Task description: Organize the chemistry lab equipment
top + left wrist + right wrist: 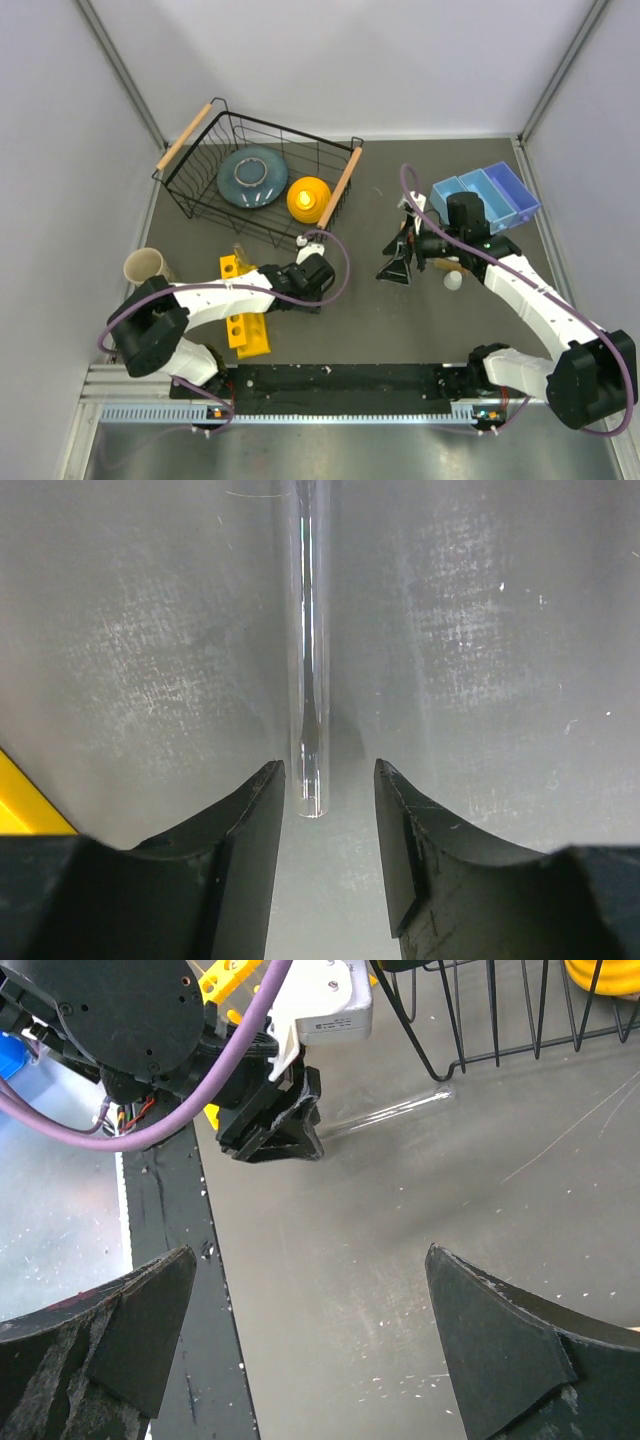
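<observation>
Now we are at the pickup of the slim clear glass tube (308,630), which lies on the table (500,630) near the black wire basket (200,195), its end between the jaws of the left gripper (328,780) (narrow, a sliver of gap each side, nothing held yet). Next, we judge, the jaws must pinch it squarely and lift it level; the right gripper (310,1260) hangs wide and empty

No legible text or numbers.
</observation>
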{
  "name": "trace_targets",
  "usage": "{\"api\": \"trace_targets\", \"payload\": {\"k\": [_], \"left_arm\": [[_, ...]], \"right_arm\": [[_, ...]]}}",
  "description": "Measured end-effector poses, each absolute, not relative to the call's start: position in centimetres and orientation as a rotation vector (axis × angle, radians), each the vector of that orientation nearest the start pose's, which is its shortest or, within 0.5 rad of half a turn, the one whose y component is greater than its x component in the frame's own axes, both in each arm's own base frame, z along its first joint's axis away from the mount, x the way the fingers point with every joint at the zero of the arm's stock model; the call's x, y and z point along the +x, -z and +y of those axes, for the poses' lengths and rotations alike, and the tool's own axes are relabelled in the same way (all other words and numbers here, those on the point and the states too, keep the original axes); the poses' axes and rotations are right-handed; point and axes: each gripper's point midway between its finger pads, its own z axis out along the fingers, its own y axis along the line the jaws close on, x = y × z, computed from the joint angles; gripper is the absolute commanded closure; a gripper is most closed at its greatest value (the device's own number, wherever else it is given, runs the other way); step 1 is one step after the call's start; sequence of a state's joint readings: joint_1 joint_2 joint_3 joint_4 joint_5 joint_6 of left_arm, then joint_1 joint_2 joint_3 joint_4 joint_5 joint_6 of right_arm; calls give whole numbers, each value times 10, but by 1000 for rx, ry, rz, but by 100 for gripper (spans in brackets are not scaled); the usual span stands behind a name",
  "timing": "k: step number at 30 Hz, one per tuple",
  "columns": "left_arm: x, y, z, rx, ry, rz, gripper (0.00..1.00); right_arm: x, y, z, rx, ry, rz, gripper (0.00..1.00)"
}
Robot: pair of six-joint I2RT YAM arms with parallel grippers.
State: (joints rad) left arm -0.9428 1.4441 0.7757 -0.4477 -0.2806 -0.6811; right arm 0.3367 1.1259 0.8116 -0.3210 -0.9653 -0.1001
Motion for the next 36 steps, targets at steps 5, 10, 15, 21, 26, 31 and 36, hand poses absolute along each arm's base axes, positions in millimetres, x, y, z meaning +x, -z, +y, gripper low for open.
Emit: {"api": "trace_targets", "payload": {"k": [5, 10, 15, 21, 26, 31, 36], "left_arm": [[191, -25, -225, 249, 159, 2625, 62], [187, -17, -223, 248, 129, 2635, 76], [186, -18, -224, 257, 129, 2630, 87], [176, -24, -229, 301, 168, 2618, 90], [162, -48, -242, 347, 334, 2574, 91], [154, -87, -258, 341, 575, 2463, 91], [153, -126, -272, 316, 757, 2349, 91]], "right_arm": [[214, -195, 225, -973, -1188, 1884, 1], [214, -195, 225, -972, -1188, 1885, 1], [214, -195, 225, -971, -1189, 1885, 1], [214, -195, 225, -967, -1193, 1888, 1], [213, -195, 225, -967, -1198, 1884, 1], [209, -191, 227, -950, -1243, 1890, 1], [204, -192, 232, -885, -1335, 1896, 2]]}}
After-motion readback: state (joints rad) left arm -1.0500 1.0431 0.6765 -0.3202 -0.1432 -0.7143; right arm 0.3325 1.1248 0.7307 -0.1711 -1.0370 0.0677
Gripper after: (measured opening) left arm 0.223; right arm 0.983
